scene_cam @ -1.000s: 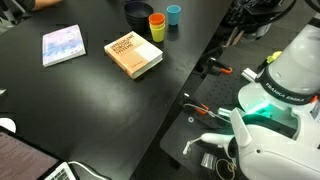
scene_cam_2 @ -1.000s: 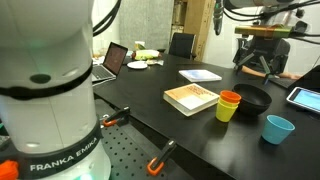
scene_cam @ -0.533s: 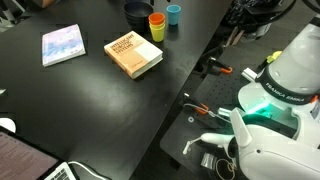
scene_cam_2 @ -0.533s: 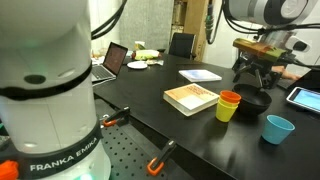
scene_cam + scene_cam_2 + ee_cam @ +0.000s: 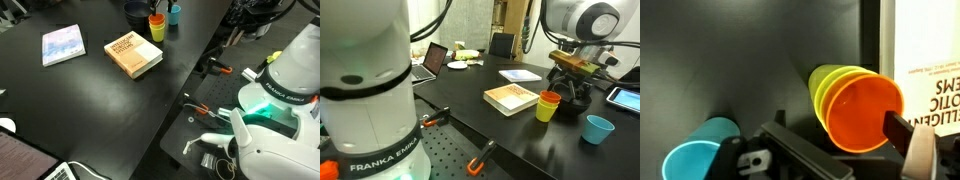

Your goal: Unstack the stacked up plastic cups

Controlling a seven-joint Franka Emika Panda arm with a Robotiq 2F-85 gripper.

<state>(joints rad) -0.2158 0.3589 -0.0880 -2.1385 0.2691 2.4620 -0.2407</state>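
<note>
A stack of cups, an orange one (image 5: 862, 110) nested in yellow ones (image 5: 825, 85), stands next to the tan book (image 5: 133, 53). It shows in both exterior views (image 5: 157, 26) (image 5: 549, 106). A teal-blue cup (image 5: 698, 152) stands alone beside it and also shows in both exterior views (image 5: 174, 12) (image 5: 598, 128). My gripper (image 5: 847, 150) is open at the stack, with one finger (image 5: 912, 138) at the orange cup and the other out towards the teal-blue cup. It shows in an exterior view (image 5: 570, 84) over the stack and bowl.
A wide dark bowl (image 5: 577, 101) sits right behind the stack. A blue booklet (image 5: 63, 44) lies further along the black table (image 5: 90, 100). A laptop (image 5: 434, 60) and a tablet (image 5: 623, 97) are at the table's ends. The table edge runs near the robot base (image 5: 265, 110).
My gripper has come down and in towards the cup stack. The cups, book and bowl have not moved.
</note>
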